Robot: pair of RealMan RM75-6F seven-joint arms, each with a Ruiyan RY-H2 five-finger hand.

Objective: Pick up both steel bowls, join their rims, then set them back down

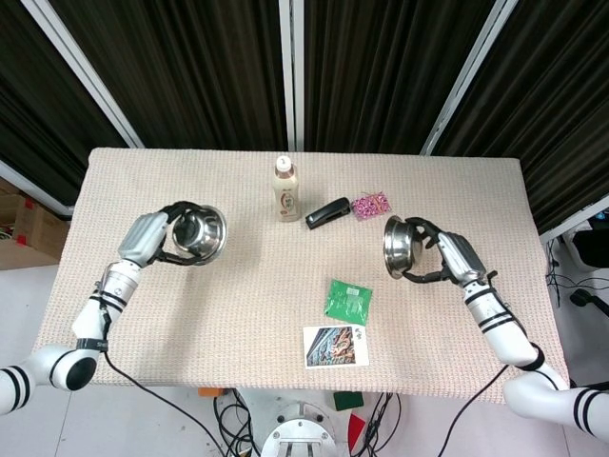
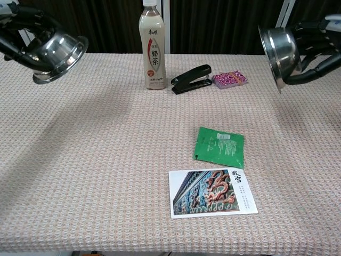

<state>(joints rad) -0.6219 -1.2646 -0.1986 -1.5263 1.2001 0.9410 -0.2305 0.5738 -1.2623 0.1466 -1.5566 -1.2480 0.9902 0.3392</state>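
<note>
Two steel bowls are held apart above the table. My left hand (image 1: 169, 235) grips one steel bowl (image 1: 202, 234) over the left side of the table; in the chest view this left bowl (image 2: 57, 50) hangs tilted, mouth facing right and down, with the left hand (image 2: 24, 37) behind it. My right hand (image 1: 440, 253) grips the other steel bowl (image 1: 397, 247) over the right side. That right bowl (image 2: 279, 54) stands almost on edge in the chest view, its mouth turned left, the right hand (image 2: 314, 53) wrapped around its back.
A milk-tea bottle (image 1: 284, 189) stands at the back centre, with a black stapler (image 1: 327, 212) and a pink packet (image 1: 370, 204) to its right. A green sachet (image 1: 347, 301) and a postcard (image 1: 336, 345) lie near the front edge.
</note>
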